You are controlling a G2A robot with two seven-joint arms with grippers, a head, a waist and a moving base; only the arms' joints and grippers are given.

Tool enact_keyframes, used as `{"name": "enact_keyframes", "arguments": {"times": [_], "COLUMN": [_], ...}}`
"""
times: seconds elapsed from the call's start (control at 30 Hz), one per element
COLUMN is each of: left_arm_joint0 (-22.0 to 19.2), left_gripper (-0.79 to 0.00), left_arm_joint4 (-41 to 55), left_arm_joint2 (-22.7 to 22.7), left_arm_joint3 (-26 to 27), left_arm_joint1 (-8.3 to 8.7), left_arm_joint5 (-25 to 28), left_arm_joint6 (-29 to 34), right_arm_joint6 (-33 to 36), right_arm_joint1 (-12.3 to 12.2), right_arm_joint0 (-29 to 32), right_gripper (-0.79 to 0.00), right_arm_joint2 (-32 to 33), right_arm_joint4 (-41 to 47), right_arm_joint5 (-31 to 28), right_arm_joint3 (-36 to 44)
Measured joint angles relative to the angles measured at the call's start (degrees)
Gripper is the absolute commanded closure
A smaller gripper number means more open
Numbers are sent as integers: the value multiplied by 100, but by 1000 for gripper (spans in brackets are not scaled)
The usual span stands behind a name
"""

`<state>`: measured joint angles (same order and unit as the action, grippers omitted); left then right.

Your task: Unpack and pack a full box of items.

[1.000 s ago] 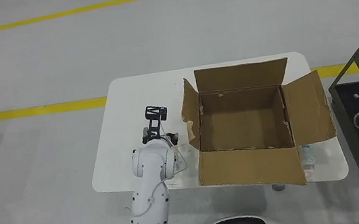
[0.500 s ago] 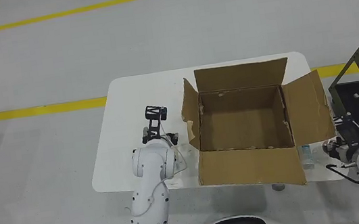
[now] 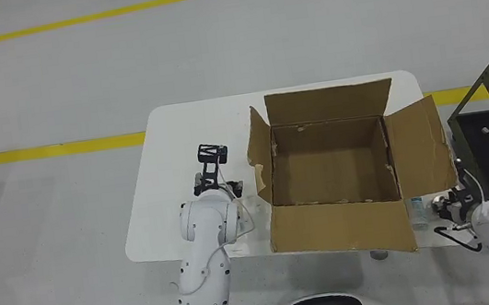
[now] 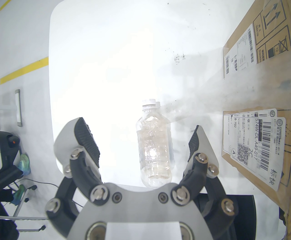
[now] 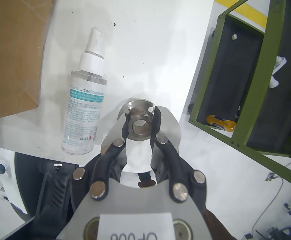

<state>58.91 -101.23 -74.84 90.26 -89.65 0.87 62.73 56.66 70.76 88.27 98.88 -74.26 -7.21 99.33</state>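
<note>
Clear plastic bottle [image 4: 153,147] lies on the bench [image 4: 113,68] beneath the left gripper [image 4: 139,130], its fingers [image 4: 87,138] spread, long axis along their gap; right gripper [image 5: 141,117] pinches a steel fitting [image 5: 134,106].

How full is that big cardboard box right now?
Empty. In the top view the cardboard box stands with its flaps spread open, and its inside is nothing but bare brown floor.

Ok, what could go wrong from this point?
The clear bottle lies on its side between the fingers of the open left gripper; being round, it might roll as they close. The right gripper holds a metal fitting near the table edge; a slip could send it off, or it could knock the spray bottle beside it.
</note>
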Motion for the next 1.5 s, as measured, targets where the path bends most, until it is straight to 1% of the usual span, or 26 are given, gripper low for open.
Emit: {"name": "enact_keyframes", "arguments": {"times": [0.23, 0.27, 0.33, 0.43, 0.6, 0.7, 0.73, 0.77, 0.87, 1.03, 1.17, 1.23, 1.33, 1.5], "left_arm_joint0": [0, 0, 0, 0, 0, 0, 0, 0, 0, 0, 0, 0, 0, 0], "left_gripper": [-785, -785, -785, -785, -785, -785, -785, -785, -785, -785, -785, -785, -785, -785], "left_arm_joint4": [0, 0, 0, 0, 0, 0, 0, 0, 0, 0, 0, 0, 0, 0], "left_arm_joint2": [0, 0, 0, 0, 0, 0, 0, 0, 0, 0, 0, 0, 0, 0], "left_arm_joint3": [0, 0, 0, 0, 0, 0, 0, 0, 0, 0, 0, 0, 0, 0], "left_arm_joint1": [0, 0, 0, 0, 0, 0, 0, 0, 0, 0, 0, 0, 0, 0], "left_arm_joint5": [0, 0, 0, 0, 0, 0, 0, 0, 0, 0, 0, 0, 0, 0], "left_arm_joint6": [0, 0, 0, 0, 0, 0, 0, 0, 0, 0, 0, 0, 0, 0], "right_arm_joint6": [-11, -19, -30, -33, -54, -138, -199, -287, -823, -2346, -3256, -3553, -3794, -3913], "right_arm_joint1": [-19, -21, -27, -34, -47, -56, -59, -62, -69, -32, 12, 21, 37, 56], "right_arm_joint0": [-8, -6, 4, 13, 26, 48, 56, 64, 112, 216, 348, 406, 492, 589], "right_gripper": [-225, -256, -262, -314, -332, -314, -296, -256, 0, 0, 0, 0, 0, 0], "right_arm_joint2": [-29, -28, -30, -33, 25, 222, 309, 410, 825, 1494, 1784, 1871, 1885, 1723], "right_arm_joint4": [27, 30, 25, 44, 142, 391, 485, 585, 921, 1455, 2019, 2156, 2355, 2559], "right_arm_joint5": [25, 29, 40, 62, 112, 229, 275, 317, 459, 946, 1020, 949, 838, 725], "right_arm_joint3": [-49, -60, -78, -77, -2, 157, 206, 256, 405, 691, 1215, 1521, 1995, 2600]}}
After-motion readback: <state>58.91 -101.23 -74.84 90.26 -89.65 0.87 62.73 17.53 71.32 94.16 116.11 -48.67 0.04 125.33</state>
